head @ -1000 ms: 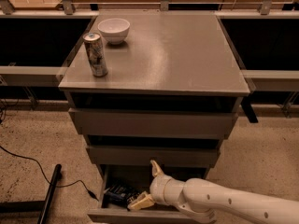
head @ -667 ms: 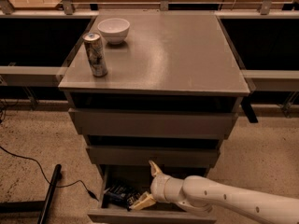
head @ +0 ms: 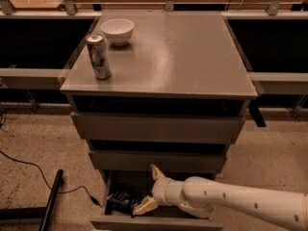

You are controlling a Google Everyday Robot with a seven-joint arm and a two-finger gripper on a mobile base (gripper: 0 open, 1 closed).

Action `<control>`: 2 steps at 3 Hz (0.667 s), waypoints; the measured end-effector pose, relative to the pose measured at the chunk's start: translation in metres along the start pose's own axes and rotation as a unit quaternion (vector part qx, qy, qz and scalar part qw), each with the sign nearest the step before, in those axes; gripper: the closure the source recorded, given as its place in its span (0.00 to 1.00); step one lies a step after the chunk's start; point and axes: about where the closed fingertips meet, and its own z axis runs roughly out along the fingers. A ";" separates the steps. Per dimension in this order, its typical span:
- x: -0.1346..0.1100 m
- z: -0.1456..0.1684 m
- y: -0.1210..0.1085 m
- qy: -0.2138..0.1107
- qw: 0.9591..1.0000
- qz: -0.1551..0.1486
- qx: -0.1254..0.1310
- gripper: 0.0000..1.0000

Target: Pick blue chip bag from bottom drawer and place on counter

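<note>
Reach is short: the gripper sits inside the pulled-out bottom drawer with its fingers spread open. The blue chip bag lies just beside them, toward the drawer's left end as I face it, the lower finger nearly touching it.

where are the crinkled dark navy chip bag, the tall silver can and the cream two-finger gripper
chip bag (head: 121, 199): camera view, crinkled middle
can (head: 98, 57): camera view, side wall
gripper (head: 149, 189): camera view, between fingertips, over bottom drawer (head: 154, 223)
</note>
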 end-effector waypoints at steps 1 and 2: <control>0.015 0.023 -0.012 0.035 0.999 -0.017 -0.008 0.13; 0.030 0.040 -0.019 0.046 0.998 -0.041 -0.019 0.20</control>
